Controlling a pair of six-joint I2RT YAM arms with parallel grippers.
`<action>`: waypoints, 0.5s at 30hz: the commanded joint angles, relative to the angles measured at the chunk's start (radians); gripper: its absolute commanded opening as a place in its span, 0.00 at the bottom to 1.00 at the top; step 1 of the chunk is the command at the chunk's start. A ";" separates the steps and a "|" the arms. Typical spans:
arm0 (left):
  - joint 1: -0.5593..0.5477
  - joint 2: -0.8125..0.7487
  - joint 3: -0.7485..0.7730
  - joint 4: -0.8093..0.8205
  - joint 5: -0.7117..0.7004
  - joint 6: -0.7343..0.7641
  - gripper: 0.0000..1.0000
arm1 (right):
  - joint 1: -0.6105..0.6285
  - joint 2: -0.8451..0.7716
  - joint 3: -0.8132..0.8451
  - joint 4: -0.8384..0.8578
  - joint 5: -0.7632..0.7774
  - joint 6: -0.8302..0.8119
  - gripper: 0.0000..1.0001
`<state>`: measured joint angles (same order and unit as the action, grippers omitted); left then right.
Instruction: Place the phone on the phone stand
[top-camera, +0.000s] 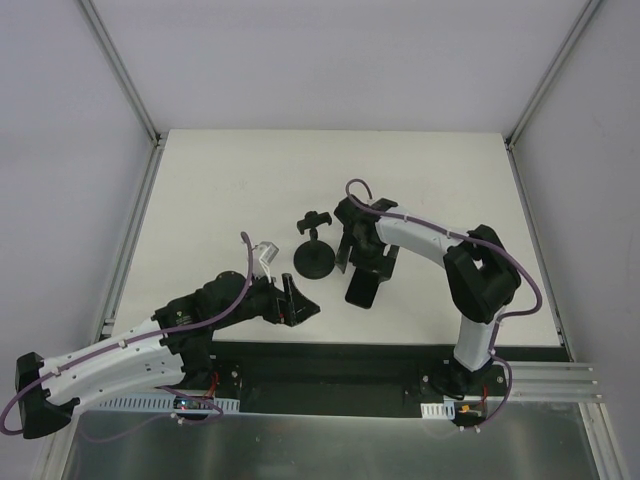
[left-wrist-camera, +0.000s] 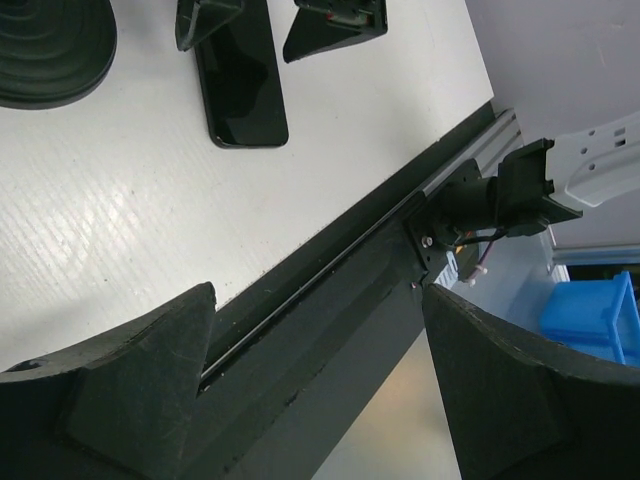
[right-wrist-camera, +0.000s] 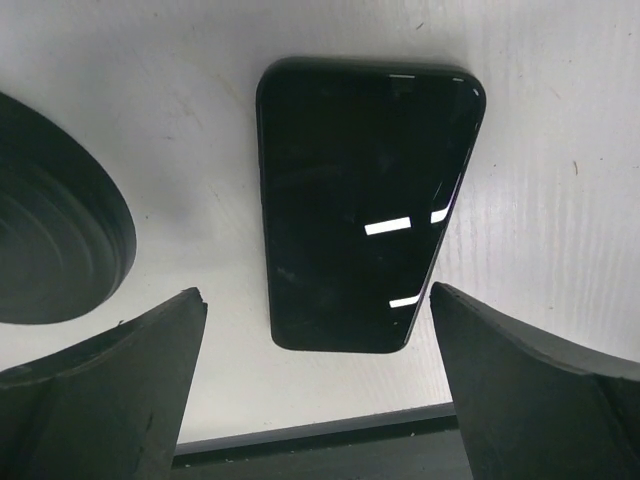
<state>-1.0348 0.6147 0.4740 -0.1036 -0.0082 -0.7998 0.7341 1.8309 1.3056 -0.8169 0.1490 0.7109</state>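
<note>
The phone (top-camera: 361, 290) lies flat on the white table near the front edge, glossy face up; it also shows in the right wrist view (right-wrist-camera: 365, 200) and the left wrist view (left-wrist-camera: 240, 90). The phone stand (top-camera: 315, 256), with a round disc base and an empty cradle on top, stands just left of the phone; its base shows in the wrist views (right-wrist-camera: 50, 230) (left-wrist-camera: 45, 45). My right gripper (top-camera: 365, 262) (right-wrist-camera: 315, 300) is open and hovers over the phone, one finger on each side, not touching. My left gripper (top-camera: 298, 303) (left-wrist-camera: 315, 330) is open and empty, left of the phone.
The table's front edge and a black rail (left-wrist-camera: 330, 270) run just below the phone. The right arm's base (left-wrist-camera: 500, 200) is bolted there. A blue bin (left-wrist-camera: 600, 320) sits beyond the table. The enclosure's frame posts (top-camera: 120, 80) border the table.
</note>
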 joint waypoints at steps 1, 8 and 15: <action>-0.008 -0.016 -0.015 -0.021 0.056 0.005 0.83 | -0.021 0.039 0.063 -0.085 -0.017 0.058 0.96; -0.008 -0.053 -0.037 -0.024 0.114 0.010 0.82 | -0.039 0.074 0.054 -0.090 -0.014 0.059 0.98; -0.008 -0.095 -0.025 -0.077 0.126 0.034 0.83 | -0.062 0.099 0.017 -0.047 -0.054 0.053 0.96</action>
<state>-1.0348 0.5346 0.4404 -0.1482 0.0826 -0.7948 0.6872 1.9167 1.3354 -0.8555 0.1261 0.7483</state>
